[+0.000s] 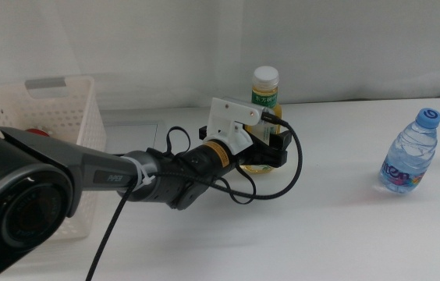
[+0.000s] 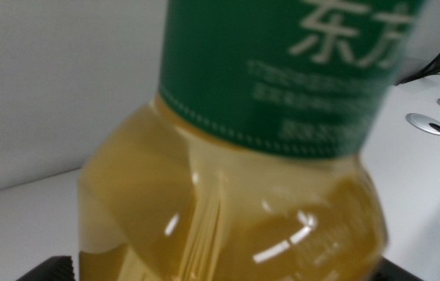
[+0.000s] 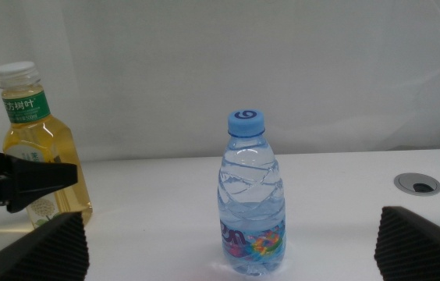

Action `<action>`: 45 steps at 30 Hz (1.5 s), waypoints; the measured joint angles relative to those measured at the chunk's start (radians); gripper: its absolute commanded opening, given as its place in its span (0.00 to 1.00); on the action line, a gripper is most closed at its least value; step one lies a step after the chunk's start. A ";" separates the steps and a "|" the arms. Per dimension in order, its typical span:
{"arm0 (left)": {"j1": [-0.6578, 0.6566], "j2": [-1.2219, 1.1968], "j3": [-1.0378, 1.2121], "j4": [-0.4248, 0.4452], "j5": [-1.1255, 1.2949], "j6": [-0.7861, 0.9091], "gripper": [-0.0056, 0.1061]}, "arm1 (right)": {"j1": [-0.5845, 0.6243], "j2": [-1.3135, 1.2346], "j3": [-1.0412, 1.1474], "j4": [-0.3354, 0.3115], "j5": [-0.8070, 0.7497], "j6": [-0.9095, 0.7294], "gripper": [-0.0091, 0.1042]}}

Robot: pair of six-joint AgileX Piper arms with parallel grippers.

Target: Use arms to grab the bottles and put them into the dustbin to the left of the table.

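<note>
The yellow-drink bottle with white cap and green label stands upright at the table's middle back. My left gripper reaches in from the left, open, with a jaw on either side of the bottle's lower body. The left wrist view is filled by that bottle, with one pad just beside it. The clear water bottle with blue cap stands at the right. It is upright ahead of my open right gripper, whose jaws hold nothing. The white dustbin sits at the left, something red inside it.
A white wall closes off the back of the table. Round grey cable holes are set into the tabletop to the right of the water bottle. A grey inset panel lies between the dustbin and the yellow bottle.
</note>
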 measured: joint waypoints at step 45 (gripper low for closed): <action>0.093 -0.326 -0.150 -0.055 0.591 0.123 0.02 | 0.000 0.000 0.000 0.000 -0.001 0.000 0.99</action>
